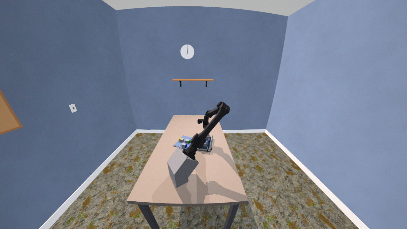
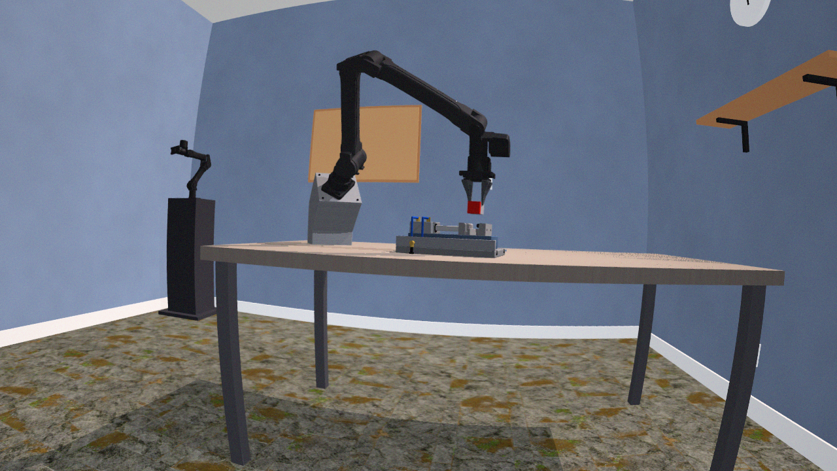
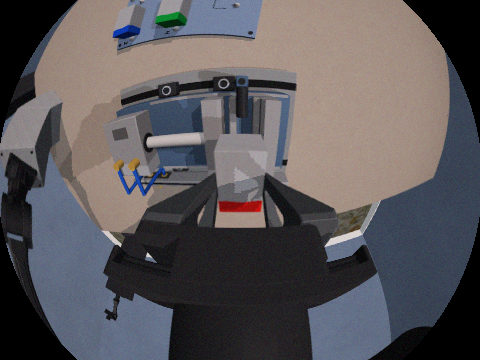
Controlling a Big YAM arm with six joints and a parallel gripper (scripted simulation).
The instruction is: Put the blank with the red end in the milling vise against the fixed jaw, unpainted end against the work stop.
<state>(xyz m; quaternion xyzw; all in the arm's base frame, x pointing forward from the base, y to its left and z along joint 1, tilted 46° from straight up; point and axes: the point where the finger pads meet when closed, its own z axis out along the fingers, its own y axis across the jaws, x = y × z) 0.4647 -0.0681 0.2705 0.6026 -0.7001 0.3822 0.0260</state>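
Observation:
My gripper (image 2: 475, 201) (image 3: 240, 179) is shut on the blank with the red end (image 2: 474, 207) (image 3: 241, 165), holding it above the vise (image 2: 444, 246). In the wrist view its red end points down the frame, away from the work stop (image 3: 242, 102). The blank hides part of the space between the moving jaw (image 3: 212, 117) and the fixed jaw (image 3: 271, 125). The plate (image 3: 245, 25) holds the blue-ended blank (image 1: 184, 145) (image 3: 128, 22), the green-ended blank (image 1: 187, 141) (image 3: 172, 12) and the yellow-ended blank (image 1: 181, 140).
The vise's hose block (image 3: 131, 140) has blue hoses (image 3: 137, 187) on its near side in the wrist view. A white rod (image 3: 175, 140) joins it to the moving jaw. The arm's grey base (image 1: 182, 168) (image 2: 333, 216) stands on the table (image 1: 159, 182).

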